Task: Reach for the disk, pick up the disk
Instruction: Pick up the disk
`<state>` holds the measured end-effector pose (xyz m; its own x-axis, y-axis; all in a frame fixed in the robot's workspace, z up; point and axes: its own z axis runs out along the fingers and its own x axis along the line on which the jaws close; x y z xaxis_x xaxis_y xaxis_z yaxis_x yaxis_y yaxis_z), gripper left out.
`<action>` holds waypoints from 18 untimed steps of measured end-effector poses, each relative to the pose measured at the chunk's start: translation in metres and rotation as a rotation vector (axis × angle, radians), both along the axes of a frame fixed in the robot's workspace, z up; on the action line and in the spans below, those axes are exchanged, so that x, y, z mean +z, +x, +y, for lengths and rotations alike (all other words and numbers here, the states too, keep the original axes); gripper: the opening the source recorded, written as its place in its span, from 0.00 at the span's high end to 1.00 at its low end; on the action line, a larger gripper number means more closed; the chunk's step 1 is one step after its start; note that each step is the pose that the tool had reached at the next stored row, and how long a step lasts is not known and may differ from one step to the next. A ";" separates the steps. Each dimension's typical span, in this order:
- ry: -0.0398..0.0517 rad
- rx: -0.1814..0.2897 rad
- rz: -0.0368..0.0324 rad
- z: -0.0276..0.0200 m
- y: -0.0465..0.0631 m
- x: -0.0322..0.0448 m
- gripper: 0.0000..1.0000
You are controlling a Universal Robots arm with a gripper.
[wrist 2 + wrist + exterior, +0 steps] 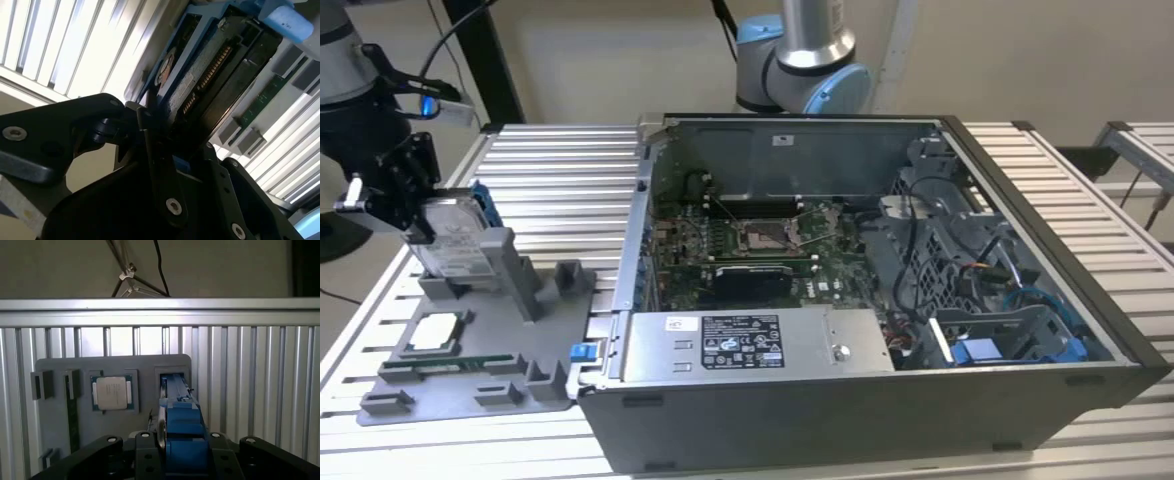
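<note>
First wrist view: gripper (181,452) straddles the disk (182,417), one finger on each side, and the blue bracket fills the space between them. No gap shows between fingers (152,165) and disk in both wrist views, so I read the jaws as closed down onto it at a narrow opening, with the disk as the thing held. How firm the grip is can't be judged from pictures.

Disk location: stood on end in a slot of the grey fixture tray (514,348), on the slatted table (547,170), at the exterior view's left, just beside the open computer case (854,400). In the exterior view its lower end looks seated in the upright holder, so my read is gripped but not lifted clear.

Key relation: the disk lies directly between the fingers, not off to either side. Its long axis is near upright, slightly tilted in the exterior view, and runs straight out from the wrist, in line with the fingers and down into the slot. Slot walls sit close on both sides of the lower end, so any sideways offset would load the holder.

Small square chip (111,392) sits in its own pocket beside the slot, apart from the fingers. The gripper touches nothing but the disk.
</note>
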<state>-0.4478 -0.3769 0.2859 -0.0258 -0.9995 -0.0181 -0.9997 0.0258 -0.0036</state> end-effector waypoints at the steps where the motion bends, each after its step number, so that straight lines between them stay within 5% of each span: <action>1: 0.0000 0.000 0.0000 0.0000 0.000 0.0020 1.00; 18: -0.0001 0.000 0.0000 0.0000 0.000 0.0271 1.00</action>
